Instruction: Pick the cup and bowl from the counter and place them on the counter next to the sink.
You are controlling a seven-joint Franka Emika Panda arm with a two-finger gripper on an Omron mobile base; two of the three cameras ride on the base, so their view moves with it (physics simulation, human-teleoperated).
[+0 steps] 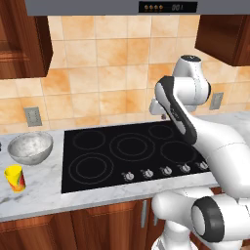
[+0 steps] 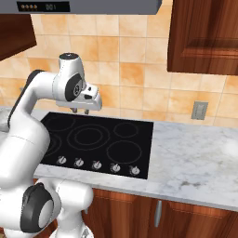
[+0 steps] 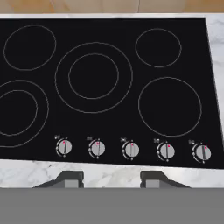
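The gripper [image 3: 111, 178] hangs above the black cooktop [image 1: 132, 149], pointing down at it, its two dark fingertips [image 3: 70, 178] spread with a clear gap between them and nothing in that gap. In the hand view the fingertips sit at 6 o'clock over the front strip of marble, just below the row of five knobs [image 3: 131, 149] along the cooktop's near edge. In the right base view the gripper [image 2: 80, 110] shows as two short dark prongs under the white hand, above the back left rings of the cooktop.

The bowl [image 1: 30, 147] stands upright on the counter [image 1: 41, 188] at 9 o'clock in the left base view, beside the cooktop's left edge, silvery outside and speckled white inside. The cup [image 1: 15, 178] stands upright just in front of the bowl, toward 8 o'clock, yellow with red-orange marks; the two look close together, but whether they touch cannot be told. Both lie well apart from the gripper, off to the arm's left.

To the right of the cooktop the marble runs on in the right base view toward 3 o'clock, below a wall outlet [image 2: 200, 110] set in the orange tile backsplash [image 2: 135, 69]. Reddish-brown cabinets [image 2: 204, 37] hang above, and a range hood [image 1: 146, 7] spans the top edge.
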